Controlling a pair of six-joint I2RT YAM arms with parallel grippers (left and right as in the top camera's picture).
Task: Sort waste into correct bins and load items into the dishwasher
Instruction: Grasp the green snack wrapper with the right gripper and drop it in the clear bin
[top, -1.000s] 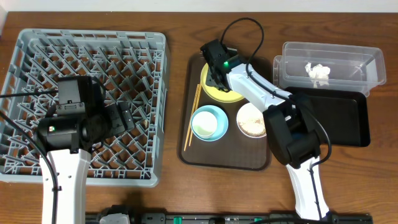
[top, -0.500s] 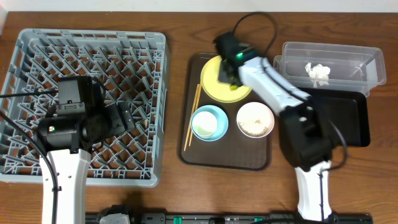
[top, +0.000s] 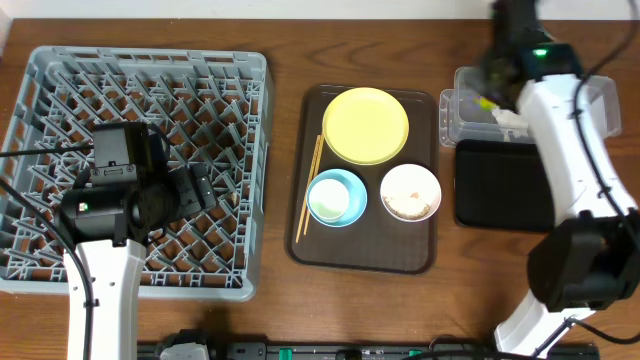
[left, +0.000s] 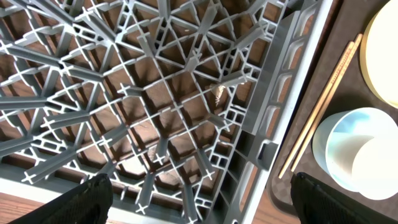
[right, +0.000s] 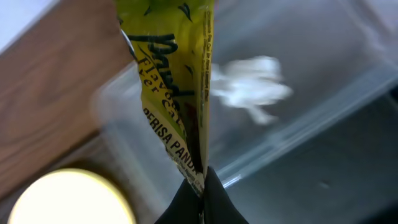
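Wooden table (top: 290, 40): napkin (right: 249, 90) lies in tub (right: 348, 62) below wrapper (right: 174, 93).

Glossy snack wrapper (right: 177, 93), clear plastic tub (top: 462, 115)

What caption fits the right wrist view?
Right gripper pinches the snack wrapper over the clear tub, napkin inside.

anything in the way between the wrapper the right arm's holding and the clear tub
Nothing visible. The right gripper pinches the snack wrapper above one end of the clear tub, whose top is open; only a crumpled napkin lies inside.
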